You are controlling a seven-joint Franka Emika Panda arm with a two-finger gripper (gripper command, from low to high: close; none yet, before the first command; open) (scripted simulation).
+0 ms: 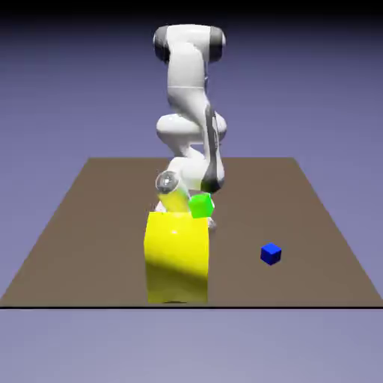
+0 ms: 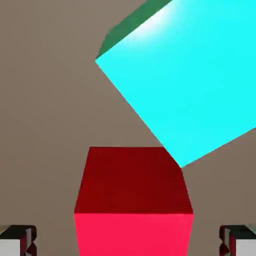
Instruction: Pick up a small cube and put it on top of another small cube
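red cube (image 2: 133, 200): 1 | green cube (image 1: 201, 205): 1 | blue cube (image 1: 271, 254): 1 | yellow block (image 1: 177, 258): 1

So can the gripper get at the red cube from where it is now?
Probably yes. In the hand view the red cube sits between the two open fingertips, nothing between them. The green cube lies close at its upper corner and might be brushed.

Stood as a flat brown table (image 1: 90, 224), plain and matte, narrowing toward its far edge and cut off by a dark near edge. Was backed on all sides by a smooth blue-violet backdrop (image 1: 67, 90), darkest along the top and paler below the table's near edge. Showed only plain brown in the hand view.
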